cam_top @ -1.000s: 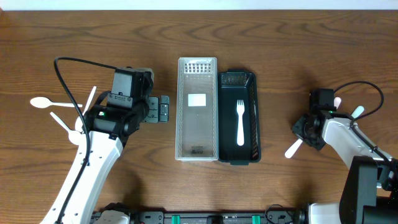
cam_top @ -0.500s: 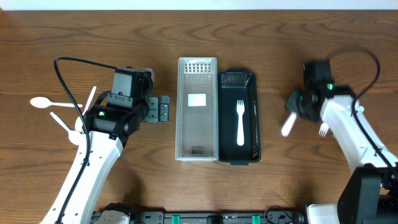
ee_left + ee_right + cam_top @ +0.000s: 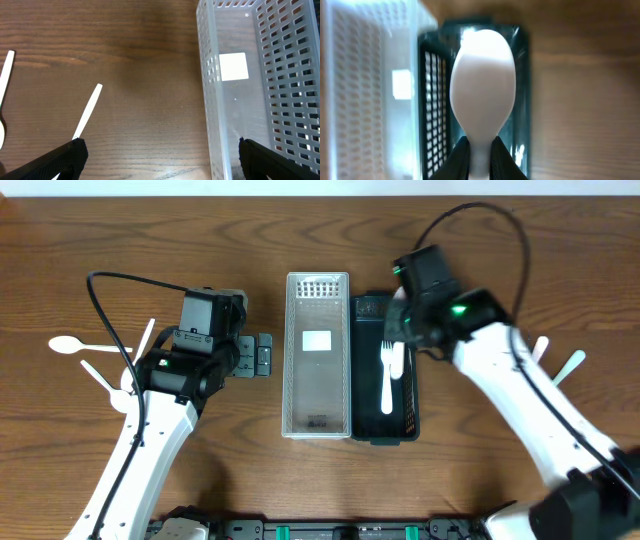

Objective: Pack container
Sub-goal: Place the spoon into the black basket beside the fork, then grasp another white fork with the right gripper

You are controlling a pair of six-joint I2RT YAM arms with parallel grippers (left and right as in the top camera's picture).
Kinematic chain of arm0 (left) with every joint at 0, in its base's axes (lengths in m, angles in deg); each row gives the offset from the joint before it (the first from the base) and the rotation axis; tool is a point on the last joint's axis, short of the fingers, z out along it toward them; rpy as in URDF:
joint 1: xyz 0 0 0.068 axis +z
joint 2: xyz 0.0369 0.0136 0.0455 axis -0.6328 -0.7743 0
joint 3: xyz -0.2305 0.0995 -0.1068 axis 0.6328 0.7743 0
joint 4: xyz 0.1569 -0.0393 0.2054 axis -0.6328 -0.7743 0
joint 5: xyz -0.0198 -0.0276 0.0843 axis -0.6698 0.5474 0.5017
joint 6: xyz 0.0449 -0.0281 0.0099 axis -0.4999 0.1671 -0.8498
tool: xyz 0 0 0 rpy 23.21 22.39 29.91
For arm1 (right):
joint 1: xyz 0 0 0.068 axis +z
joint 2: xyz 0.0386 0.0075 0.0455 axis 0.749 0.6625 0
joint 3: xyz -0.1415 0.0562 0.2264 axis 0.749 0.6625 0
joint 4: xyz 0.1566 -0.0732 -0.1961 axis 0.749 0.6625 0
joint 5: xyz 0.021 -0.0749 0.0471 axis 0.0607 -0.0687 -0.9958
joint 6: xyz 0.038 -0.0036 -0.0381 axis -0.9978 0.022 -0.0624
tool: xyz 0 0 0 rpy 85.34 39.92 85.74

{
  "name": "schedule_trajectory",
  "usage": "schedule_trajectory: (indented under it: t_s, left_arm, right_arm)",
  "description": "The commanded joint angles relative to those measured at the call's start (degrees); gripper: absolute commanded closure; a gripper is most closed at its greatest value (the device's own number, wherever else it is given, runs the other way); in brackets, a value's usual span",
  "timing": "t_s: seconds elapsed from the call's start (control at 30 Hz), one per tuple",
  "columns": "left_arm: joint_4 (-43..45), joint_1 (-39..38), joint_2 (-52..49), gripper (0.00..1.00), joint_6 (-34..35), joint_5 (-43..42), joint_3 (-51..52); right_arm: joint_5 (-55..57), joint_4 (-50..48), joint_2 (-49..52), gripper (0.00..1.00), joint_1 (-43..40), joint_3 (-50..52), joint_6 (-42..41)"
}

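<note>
A clear perforated container [image 3: 317,355] and a black container [image 3: 404,408] stand side by side mid-table. A white fork [image 3: 386,385] lies in the black one. My right gripper [image 3: 402,332] is shut on the neck of a white spoon [image 3: 482,85] and holds it over the far part of the black container [image 3: 434,150]. My left gripper [image 3: 262,356] is open and empty, just left of the clear container [image 3: 260,90], well above the wood [image 3: 160,152].
A white spoon [image 3: 68,346] and white utensils [image 3: 100,375] lie at the left by the left arm; two handles show in the left wrist view [image 3: 87,110]. Two more utensils [image 3: 572,363] lie at the right.
My right arm swung from the right side of the table leftward, carrying the spoon over the black container. The left arm has not moved.
</note>
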Motion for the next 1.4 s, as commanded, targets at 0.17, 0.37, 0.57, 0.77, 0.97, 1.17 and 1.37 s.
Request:
schedule_trajectory:
  t_s: [0.17, 0.37, 0.57, 0.77, 0.97, 1.17, 1.37]
  left_arm:
    - [-0.17, 0.13, 0.22, 0.01, 0.33, 0.46, -0.94]
    - [-0.17, 0.13, 0.22, 0.01, 0.33, 0.46, -0.94]
    - [-0.17, 0.13, 0.22, 0.01, 0.31, 0.48, -0.94]
    - [-0.17, 0.13, 0.22, 0.01, 0.31, 0.48, -0.94]
    - [-0.17, 0.13, 0.22, 0.01, 0.31, 0.48, -0.94]
    - [-0.17, 0.13, 0.22, 0.01, 0.31, 0.48, -0.94]
    - [-0.20, 0.13, 0.22, 0.01, 0.33, 0.46, -0.94]
  right_arm:
    - [0.39, -0.17, 12.02, 0.75, 3.08, 2.84, 0.85]
    - [0.33, -0.92, 13.62, 0.63, 2.99, 2.67, 2.19]
    - [2.12, 2.73, 7.96, 0.59, -0.46, -5.27, 3.87]
    - [10.08, 5.27, -0.66, 0.50, -11.32, -12.57, 4.04]
    - [9.35, 9.46, -1.29, 0.41, -28.57, -11.74, 4.70]
    - [6.10, 8.22, 2.64, 0.42, -40.85, -4.46, 7.76]
    - [2.67, 3.80, 9.57, 0.42, -45.66, 2.99, 10.45]
